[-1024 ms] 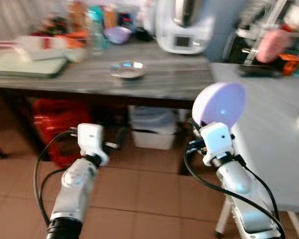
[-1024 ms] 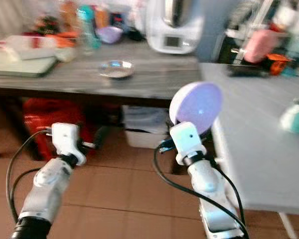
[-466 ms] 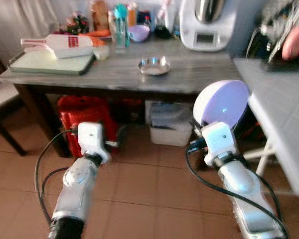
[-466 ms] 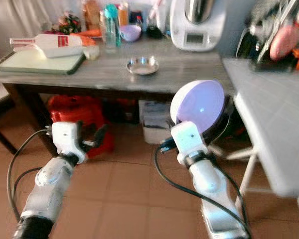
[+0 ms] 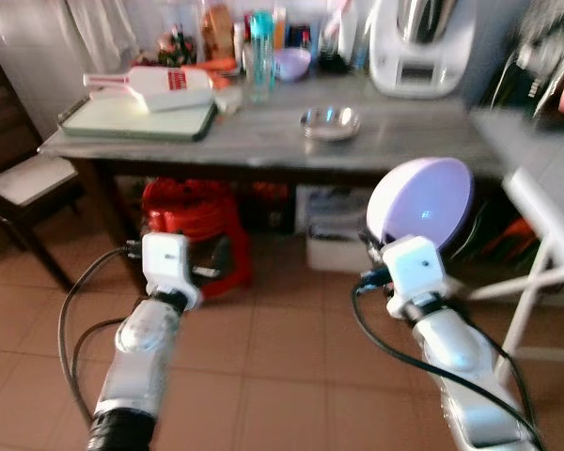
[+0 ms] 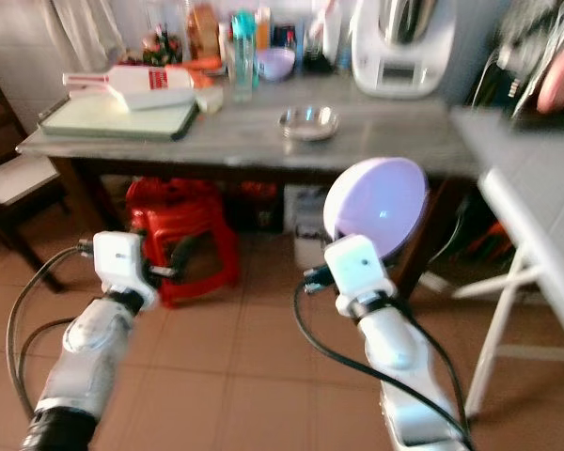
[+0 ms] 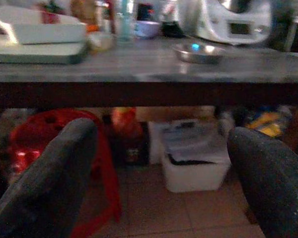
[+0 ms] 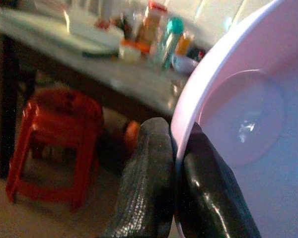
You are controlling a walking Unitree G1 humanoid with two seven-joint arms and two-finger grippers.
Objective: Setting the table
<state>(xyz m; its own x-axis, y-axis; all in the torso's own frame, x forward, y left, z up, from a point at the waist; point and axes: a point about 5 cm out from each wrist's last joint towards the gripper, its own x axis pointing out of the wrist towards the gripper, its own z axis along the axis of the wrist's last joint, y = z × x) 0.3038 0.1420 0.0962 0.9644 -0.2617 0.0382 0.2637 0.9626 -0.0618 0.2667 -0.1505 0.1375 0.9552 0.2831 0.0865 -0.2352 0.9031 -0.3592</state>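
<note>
On the right, near the camera: right gripper (image 8: 174, 173) raised over the tiled floor (image 5: 263, 376), fingers (image 8: 149, 163) pinching the rim of a lilac bowl (image 5: 421, 202), held upright on edge with its face toward the camera. To the left, at about the same height: left gripper (image 7: 164, 163), fingers (image 7: 49, 173) spread wide apart, holding nothing. Farther off, across the scene: grey wooden table (image 5: 263, 146), bearing a small metal dish (image 5: 330, 121) toward its right, a green tray (image 5: 141, 117) with a white box (image 5: 150, 86) at its left, bottles and a white kitchen machine (image 5: 423, 47) along the far edge. Beneath the table: red stool (image 5: 193, 225) left, white bin (image 5: 338, 235) right. At far right: edge of a white table (image 5: 545, 188).
</note>
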